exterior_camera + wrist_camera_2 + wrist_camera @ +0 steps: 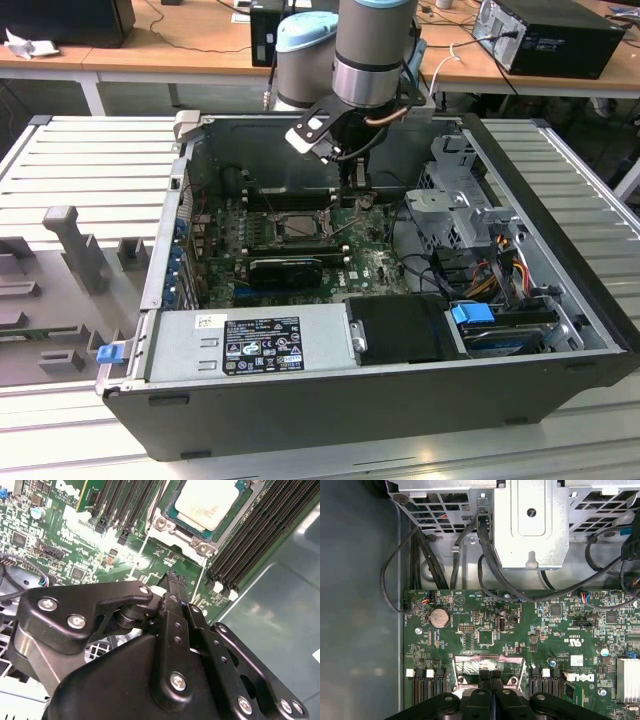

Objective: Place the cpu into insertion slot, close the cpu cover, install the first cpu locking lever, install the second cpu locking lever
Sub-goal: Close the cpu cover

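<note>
**Tool (172, 576) beside the seated cpu (207, 502)**

Pressed together with nothing visible between its fingers (175, 602), the tool hangs just beside the insertion slot (162, 526), mid-frame in the exterior view, where the cpu lies. Work here likely wants slow, square contact, staying clear of the memory slots (250, 535).

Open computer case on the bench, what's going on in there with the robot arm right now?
One robot arm reaches down into the open computer case. Its gripper is shut, holding nothing I can see, just over the motherboard beside the insertion slot. The cpu already lies in that slot.
</note>
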Robot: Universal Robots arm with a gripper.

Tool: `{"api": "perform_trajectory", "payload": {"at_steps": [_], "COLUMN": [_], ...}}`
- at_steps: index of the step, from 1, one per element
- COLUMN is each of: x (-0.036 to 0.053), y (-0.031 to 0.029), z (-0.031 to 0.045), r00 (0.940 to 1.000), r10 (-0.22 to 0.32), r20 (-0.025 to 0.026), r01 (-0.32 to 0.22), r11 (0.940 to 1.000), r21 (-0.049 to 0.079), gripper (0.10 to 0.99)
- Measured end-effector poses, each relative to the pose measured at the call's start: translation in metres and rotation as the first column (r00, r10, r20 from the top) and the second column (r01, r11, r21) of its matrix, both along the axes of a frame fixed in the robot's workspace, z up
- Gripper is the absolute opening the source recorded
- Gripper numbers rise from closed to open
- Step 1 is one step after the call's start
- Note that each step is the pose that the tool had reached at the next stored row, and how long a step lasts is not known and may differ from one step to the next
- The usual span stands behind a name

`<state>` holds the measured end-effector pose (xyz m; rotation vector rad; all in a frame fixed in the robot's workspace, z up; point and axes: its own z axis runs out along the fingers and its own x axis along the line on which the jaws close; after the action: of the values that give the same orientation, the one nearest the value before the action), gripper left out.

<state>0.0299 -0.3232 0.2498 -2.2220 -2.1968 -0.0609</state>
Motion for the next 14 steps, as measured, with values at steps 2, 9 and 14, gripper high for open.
{"api": "perform_trajectory", "payload": {"at_steps": [2,9,14], "x": [0.0017,0.0074,0.0134], "y": [0.0,0.0,-0.0002], "z": [0.0,0.0,-0.0006], "r00": [1.0,1.0,1.0], "r10": [0.0,0.0,0.002], "r20": [-0.0005,-0.0015,-0.0018], "r01": [0.0,0.0,-0.002], "r11": [1.0,1.0,1.0], "r21": [0.0,0.0,0.0], "gripper": [0.106,0.106,0.106]}}
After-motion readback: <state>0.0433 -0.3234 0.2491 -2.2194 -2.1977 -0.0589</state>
